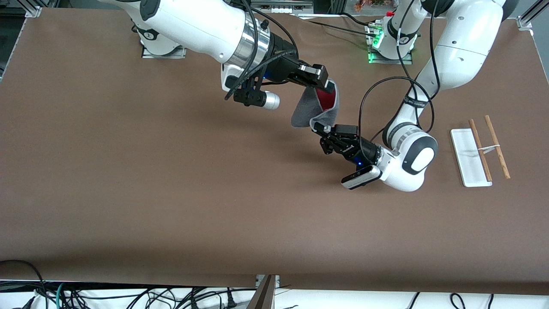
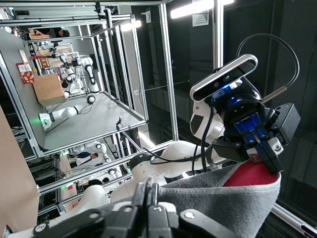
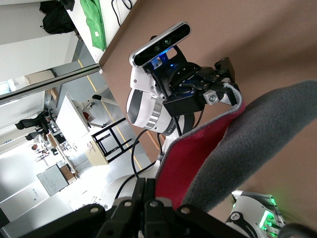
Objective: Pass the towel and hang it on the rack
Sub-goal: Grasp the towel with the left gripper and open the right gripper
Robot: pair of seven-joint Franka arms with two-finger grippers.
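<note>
Above the brown counter (image 1: 128, 193), both pincers clamp 1 towel (image 1: 315, 107): right pincer (image 1: 329, 88) and left pincer (image 1: 319, 127) at its 2 ends. The rack (image 1: 469, 159) stands toward the left arm's end.

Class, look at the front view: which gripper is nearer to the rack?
Left. The left gripper, gripping the towel, is closer to the rack. The right gripper, clamping the towel's other end, is farther away.

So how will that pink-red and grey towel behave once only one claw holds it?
Probably floppy: the pink-red and grey soft cloth towel sags in a curve between the right claw and the left claw, both shut on it. Likely light, since pinched edges alone carry it. It should drape, not spring back.
</note>
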